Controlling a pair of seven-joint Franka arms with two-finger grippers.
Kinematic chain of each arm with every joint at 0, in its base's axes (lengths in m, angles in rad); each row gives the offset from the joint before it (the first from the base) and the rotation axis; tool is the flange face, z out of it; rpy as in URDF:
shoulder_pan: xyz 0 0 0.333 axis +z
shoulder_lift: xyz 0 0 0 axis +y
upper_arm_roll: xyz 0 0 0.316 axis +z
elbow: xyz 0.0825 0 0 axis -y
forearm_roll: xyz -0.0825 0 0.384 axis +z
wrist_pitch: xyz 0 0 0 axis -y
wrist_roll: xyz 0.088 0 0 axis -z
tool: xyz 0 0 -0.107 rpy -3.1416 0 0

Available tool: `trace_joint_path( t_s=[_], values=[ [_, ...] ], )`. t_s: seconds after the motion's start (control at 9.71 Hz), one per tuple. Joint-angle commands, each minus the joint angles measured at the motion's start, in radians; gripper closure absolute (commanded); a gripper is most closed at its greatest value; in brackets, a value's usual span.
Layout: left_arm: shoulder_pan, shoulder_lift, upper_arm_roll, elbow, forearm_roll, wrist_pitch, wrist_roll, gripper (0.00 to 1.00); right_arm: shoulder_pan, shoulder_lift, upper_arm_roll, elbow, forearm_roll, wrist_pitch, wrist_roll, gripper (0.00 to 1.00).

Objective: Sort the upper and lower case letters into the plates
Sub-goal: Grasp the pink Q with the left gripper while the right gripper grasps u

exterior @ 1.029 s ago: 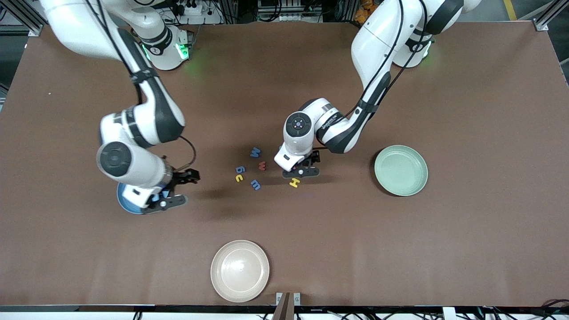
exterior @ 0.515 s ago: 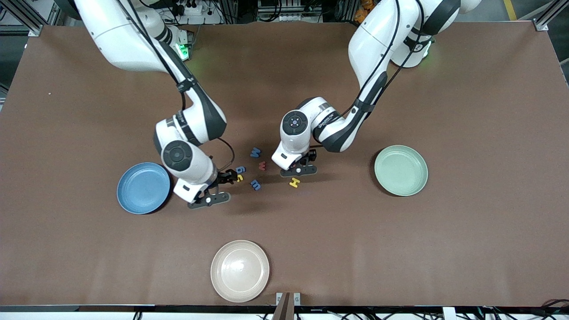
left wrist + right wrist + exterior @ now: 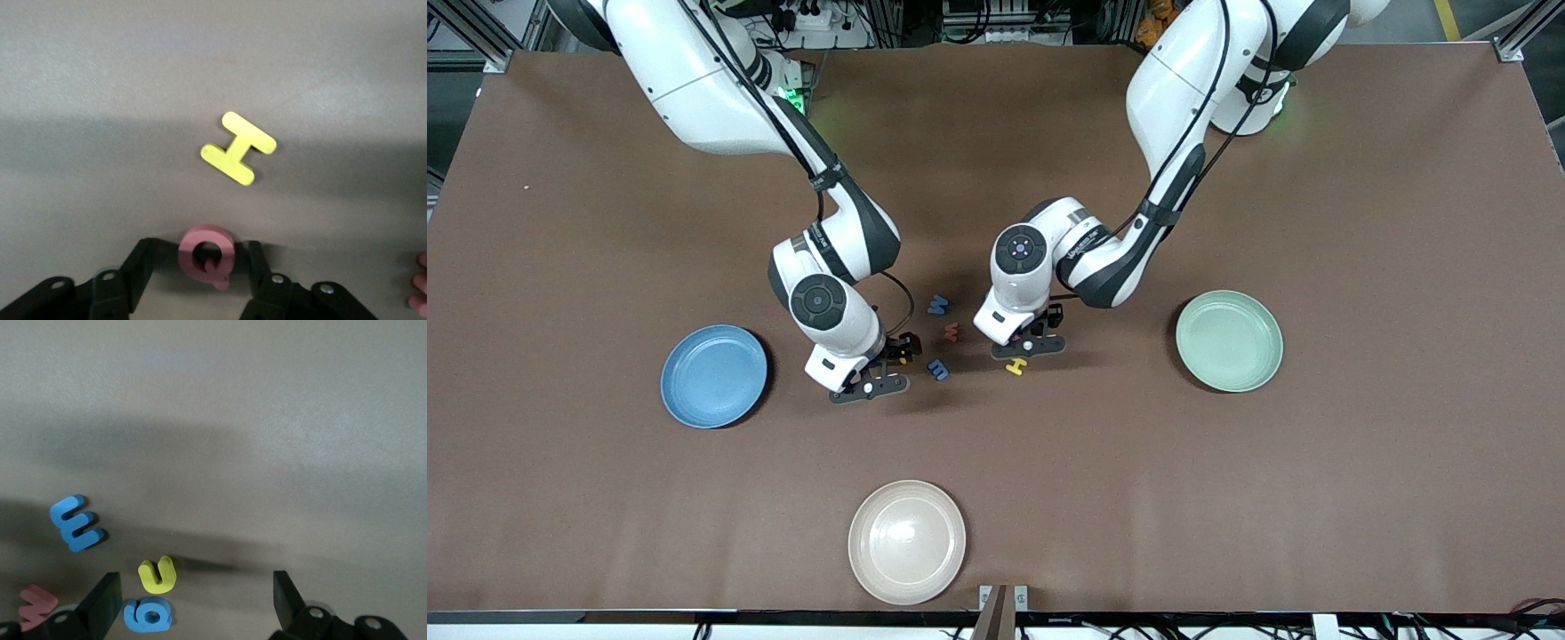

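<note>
Pink foam is what we see between the jaws of the left gripper: a letter Q sits squarely in the gap, its ring upright to the camera and its tail pointing back toward the wrist. Both fingers stand just beside its edges, partly closed; we cannot tell whether they already press it, and the Q looks to be lying on the table. A yellow H lies flat just ahead of the gripper, clear of it, its long bars slanted across the gripper's line of closing.

From the front, the left gripper is low over the cluster of letters mid-table, and the pale green plate lies toward the left arm's end, well apart, so we judge this arm the nearer one for that plate. The blue plate lies toward the right arm's end.

Our right gripper hangs wide and empty over a yellow u and a blue g, both within its span. A blue m lies beside them and a pink w at the edge.
</note>
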Motion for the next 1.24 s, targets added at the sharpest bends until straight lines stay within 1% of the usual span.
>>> trace_joint_path(
  t_s=[0.0,0.1,0.31,0.41,0.51,0.62,0.82,0.93,1.03,1.13],
  values=[
    [-0.007,0.012,0.008,0.017,0.029,0.0,-0.001,0.38,0.02,-0.004,-0.006,-0.067,-0.015,0.07,0.032,0.0],
    [-0.009,0.012,0.006,0.015,0.027,0.0,-0.008,0.38,0.029,-0.004,-0.006,-0.086,-0.015,0.107,0.035,0.0],
    [-0.013,0.011,0.006,0.015,0.024,-0.002,-0.015,0.38,0.055,0.004,-0.006,-0.084,-0.016,0.12,0.07,0.0],
    [-0.012,0.011,0.006,0.017,0.022,-0.002,-0.015,0.41,0.055,0.01,-0.006,-0.084,-0.016,0.132,0.07,0.0],
    [-0.013,0.011,0.006,0.015,0.024,-0.002,-0.015,0.46,0.055,0.012,-0.006,-0.084,-0.018,0.132,0.07,0.0],
    [-0.013,0.011,0.006,0.015,0.022,-0.002,-0.015,0.49,0.055,0.015,-0.008,-0.083,-0.021,0.137,0.07,0.0],
    [-0.012,0.012,0.006,0.017,0.022,-0.002,-0.016,0.5,0.055,0.026,-0.008,-0.083,-0.038,0.155,0.07,0.0],
    [-0.013,0.012,0.006,0.017,0.021,-0.002,-0.018,0.53,0.055,0.03,-0.008,-0.083,-0.038,0.16,0.07,0.0],
    [-0.013,0.012,0.006,0.017,0.018,0.0,-0.022,0.53,0.055,0.029,-0.008,-0.081,-0.038,0.161,0.07,0.65],
    [-0.013,0.012,0.006,0.017,0.018,-0.002,-0.043,0.53,0.055,0.029,-0.008,-0.08,-0.038,0.161,0.075,1.0]
  ],
)
